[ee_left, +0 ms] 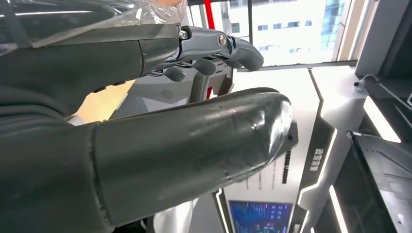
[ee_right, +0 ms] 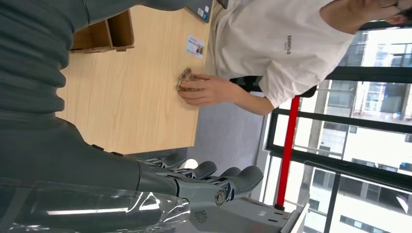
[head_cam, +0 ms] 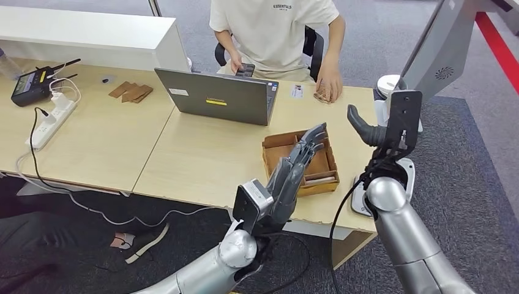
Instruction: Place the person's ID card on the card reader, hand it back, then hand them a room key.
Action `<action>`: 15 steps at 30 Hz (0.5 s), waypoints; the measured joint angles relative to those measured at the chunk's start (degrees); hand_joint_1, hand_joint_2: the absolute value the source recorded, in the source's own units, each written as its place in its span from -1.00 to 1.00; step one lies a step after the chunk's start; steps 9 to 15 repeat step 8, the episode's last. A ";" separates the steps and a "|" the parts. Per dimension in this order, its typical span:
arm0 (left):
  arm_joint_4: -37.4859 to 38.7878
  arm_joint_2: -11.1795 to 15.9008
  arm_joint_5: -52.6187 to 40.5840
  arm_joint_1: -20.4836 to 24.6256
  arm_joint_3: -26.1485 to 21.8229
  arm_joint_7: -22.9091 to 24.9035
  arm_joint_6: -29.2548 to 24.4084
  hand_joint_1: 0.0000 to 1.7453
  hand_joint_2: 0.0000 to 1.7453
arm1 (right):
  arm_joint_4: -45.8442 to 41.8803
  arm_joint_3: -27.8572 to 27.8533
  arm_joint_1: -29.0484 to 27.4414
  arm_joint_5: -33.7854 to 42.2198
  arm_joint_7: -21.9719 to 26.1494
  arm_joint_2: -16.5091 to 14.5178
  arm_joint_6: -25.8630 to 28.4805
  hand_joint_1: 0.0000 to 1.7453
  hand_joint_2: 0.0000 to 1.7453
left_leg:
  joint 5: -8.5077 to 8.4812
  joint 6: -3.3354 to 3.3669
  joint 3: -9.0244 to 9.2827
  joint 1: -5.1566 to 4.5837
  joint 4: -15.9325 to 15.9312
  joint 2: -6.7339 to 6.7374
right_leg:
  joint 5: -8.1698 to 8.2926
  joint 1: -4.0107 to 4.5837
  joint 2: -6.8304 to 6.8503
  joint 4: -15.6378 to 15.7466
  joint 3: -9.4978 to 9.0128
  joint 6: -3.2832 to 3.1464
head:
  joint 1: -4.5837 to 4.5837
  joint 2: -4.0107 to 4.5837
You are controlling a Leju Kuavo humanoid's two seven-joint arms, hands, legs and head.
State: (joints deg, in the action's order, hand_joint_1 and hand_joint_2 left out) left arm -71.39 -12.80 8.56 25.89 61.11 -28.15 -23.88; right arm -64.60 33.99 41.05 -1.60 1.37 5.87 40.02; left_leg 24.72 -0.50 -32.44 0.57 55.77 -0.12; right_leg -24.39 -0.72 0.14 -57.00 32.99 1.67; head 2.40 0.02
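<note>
A small white ID card (head_cam: 297,91) (ee_right: 196,45) lies on the wooden table's far edge, beside the laptop. The person's hand (head_cam: 328,84) (ee_right: 209,90) rests on a brown wooden piece (ee_right: 183,77) next to it. A wooden tray (head_cam: 330,160) with compartments sits near the front right. My left hand (head_cam: 294,177) (ee_left: 184,145) is raised in front of the tray, fingers straight and apart, holding nothing. My right hand (head_cam: 382,131) (ee_right: 209,179) is lifted at the table's right end, thumb out, empty. A white device (head_cam: 361,199) at the front right corner is mostly hidden by my right arm.
A grey laptop (head_cam: 217,95) stands open facing the seated person. Wooden cards (head_cam: 130,92), a power strip (head_cam: 52,122) and a black device (head_cam: 30,86) lie on the left. A grey stand (head_cam: 437,49) rises at the right. A white counter (head_cam: 85,33) is at back left.
</note>
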 joint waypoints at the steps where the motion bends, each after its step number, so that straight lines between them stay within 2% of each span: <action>1: -0.41 0.21 -0.22 -0.08 -0.21 -0.02 -0.69 -1.00 -1.00 | -2.05 -0.38 -1.32 1.06 0.45 0.70 0.08 -1.00 1.00 | 0.00 0.00 0.01 0.00 0.00 -0.01 | 0.00 0.00 0.01 0.00 -0.01 0.00 | -0.01 0.00; 8: -3.07 2.30 -1.20 -0.70 -2.99 0.11 -6.26 -1.00 -1.00 | -12.69 -2.37 -10.75 8.32 4.46 4.60 0.09 -1.00 1.00 | 0.00 0.00 0.02 0.02 -0.01 -0.01 | 0.00 0.00 0.01 0.00 -0.04 0.00 | -0.01 0.00; 15: -3.07 2.30 -1.20 -0.70 -2.99 0.11 -6.26 -1.00 -1.00 | -12.69 -2.37 -10.75 8.32 4.46 4.60 0.09 -1.00 1.00 | 0.00 0.00 0.02 0.02 -0.01 -0.01 | 0.00 0.00 0.01 0.00 -0.04 0.00 | -0.01 0.00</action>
